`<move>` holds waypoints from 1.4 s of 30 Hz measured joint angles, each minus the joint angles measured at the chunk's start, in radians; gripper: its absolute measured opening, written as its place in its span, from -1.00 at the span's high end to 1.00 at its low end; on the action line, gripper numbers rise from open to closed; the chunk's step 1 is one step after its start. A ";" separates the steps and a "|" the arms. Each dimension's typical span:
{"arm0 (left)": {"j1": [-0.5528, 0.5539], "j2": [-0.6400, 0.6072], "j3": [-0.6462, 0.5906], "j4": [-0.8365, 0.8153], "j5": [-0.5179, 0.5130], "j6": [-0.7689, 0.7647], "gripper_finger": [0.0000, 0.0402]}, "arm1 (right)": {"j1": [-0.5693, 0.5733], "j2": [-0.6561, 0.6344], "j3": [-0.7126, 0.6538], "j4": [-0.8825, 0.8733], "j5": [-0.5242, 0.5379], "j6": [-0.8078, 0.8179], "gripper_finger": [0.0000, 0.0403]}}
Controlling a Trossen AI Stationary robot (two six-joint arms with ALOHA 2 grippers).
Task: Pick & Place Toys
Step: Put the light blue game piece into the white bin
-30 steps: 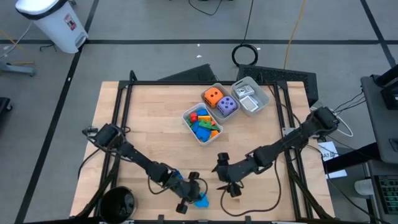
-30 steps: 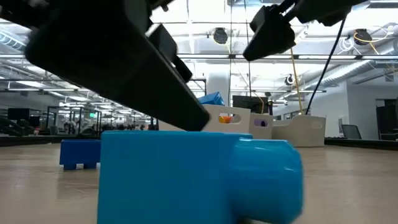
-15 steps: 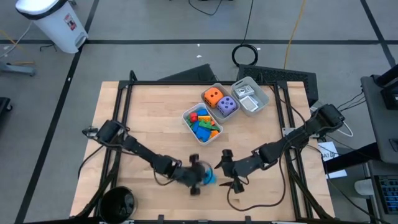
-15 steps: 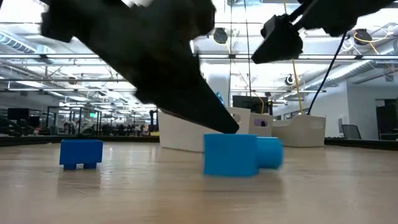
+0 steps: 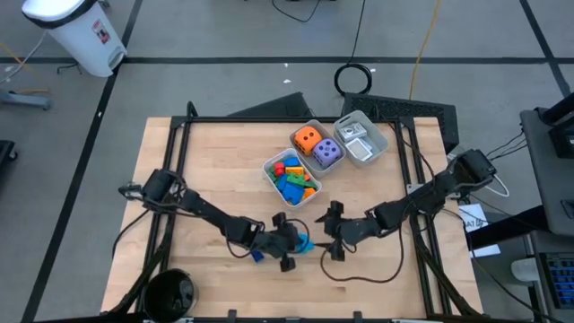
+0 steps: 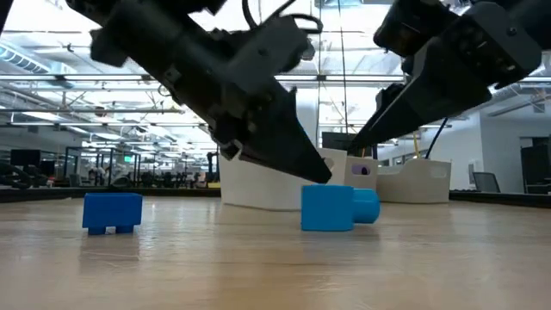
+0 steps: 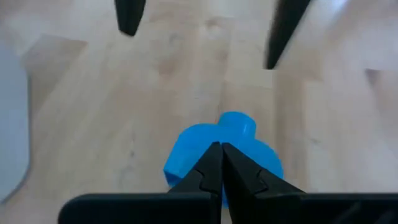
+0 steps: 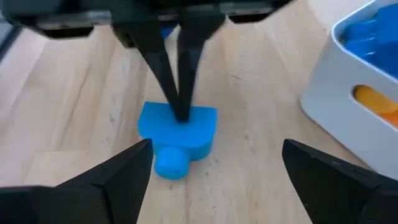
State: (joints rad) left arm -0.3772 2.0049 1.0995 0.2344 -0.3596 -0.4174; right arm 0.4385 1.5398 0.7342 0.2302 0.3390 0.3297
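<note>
Light wooden bench (image 5: pixel 206 161) stands on grey floor, open hall with ceiling lights behind. Light-blue plastic brick with round peg (image 6: pixel 337 207) lies on bare wood near front centre; left pincer (image 7: pixel 221 163), fingers together, touches its top. Right pincer (image 8: pixel 214 165) faces it, fingers apart.

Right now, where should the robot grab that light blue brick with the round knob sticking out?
Probably by the two flat sides of the light blue brick, not the round knob, which could slip. The open right hand already faces the knob end with a finger on each side, so coming straight in looks best. The left hand is shut with its tips on the brick and would need to clear first.
</note>
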 joint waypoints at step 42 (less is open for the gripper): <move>0.010 -0.074 0.002 -0.074 -0.087 0.011 0.80 | 0.026 0.292 -0.003 0.321 0.002 -0.005 0.42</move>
State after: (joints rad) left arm -0.3676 1.9312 1.1011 0.1604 -0.4465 -0.4065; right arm 0.4646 1.8317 0.7311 0.5507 0.3411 0.3248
